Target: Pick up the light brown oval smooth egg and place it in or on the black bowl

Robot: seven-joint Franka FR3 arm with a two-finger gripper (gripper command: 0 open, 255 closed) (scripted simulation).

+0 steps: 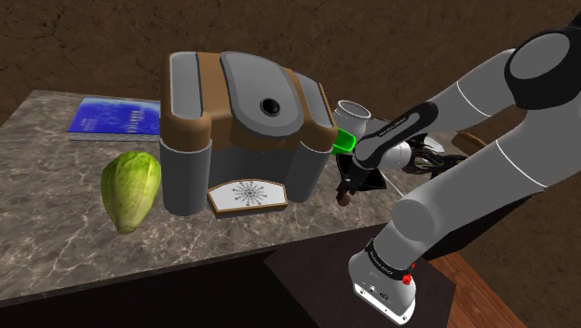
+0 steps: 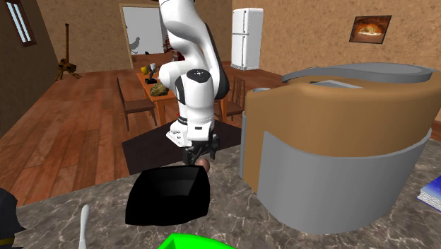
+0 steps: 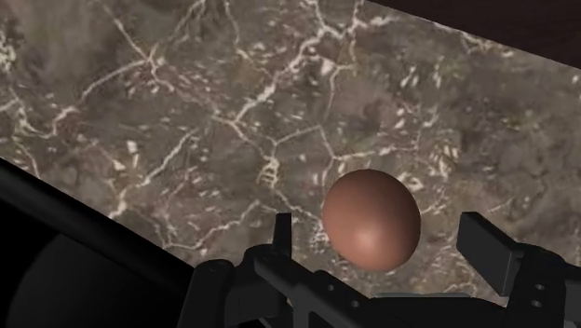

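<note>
Marble counter (image 2: 233, 212); egg (image 2: 204, 165) half hidden beneath gripper (image 2: 201, 157)

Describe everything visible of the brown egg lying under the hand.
The smooth reddish-brown oval egg is plain and unmarked, with a soft sheen on its lower part and no visible crack. It appears to lie on the dark veined marble-look countertop, between the open fingers of the black hand. There is a gap on each side, so nothing grips it. The black bowl sits nearby, apart from it.
</note>
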